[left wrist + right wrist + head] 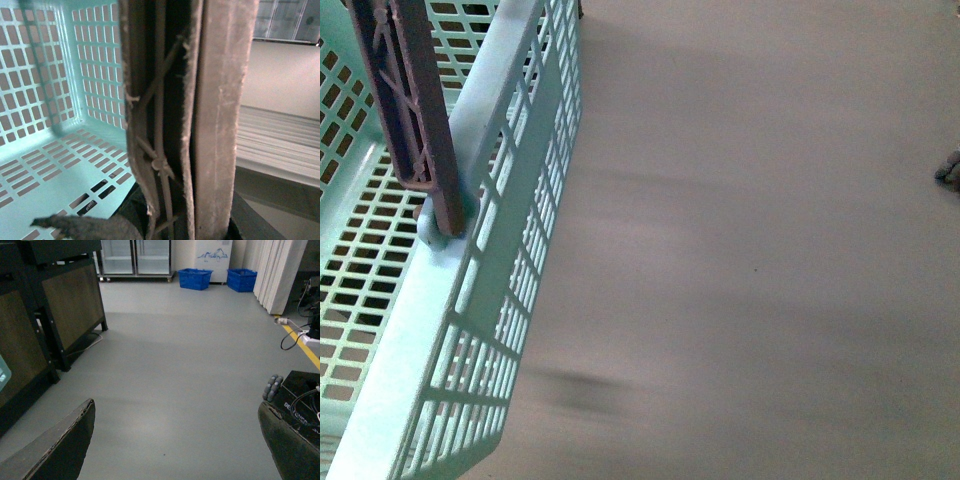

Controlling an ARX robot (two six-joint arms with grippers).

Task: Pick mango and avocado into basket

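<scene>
The light teal basket (470,300) fills the left of the front view, hanging over grey floor, with its brown-grey handle (405,110) rising from the rim. In the left wrist view the handle (215,115) runs close past the camera, crossing ribs inside its hollow channel. My left gripper (187,225) is shut on it. Behind it the slotted basket floor (55,170) shows nothing lying on it. My right gripper (175,450) is open over bare floor, its fingers (60,445) wide apart and nothing between them. The mango and the avocado are out of view.
Dark wooden cabinets on black frames (45,315) stand beside the right gripper. Blue crates (195,278) and glass-door fridges (135,257) line the far wall. A yellow floor line (302,345), cables and a black base (305,395) lie on the other side.
</scene>
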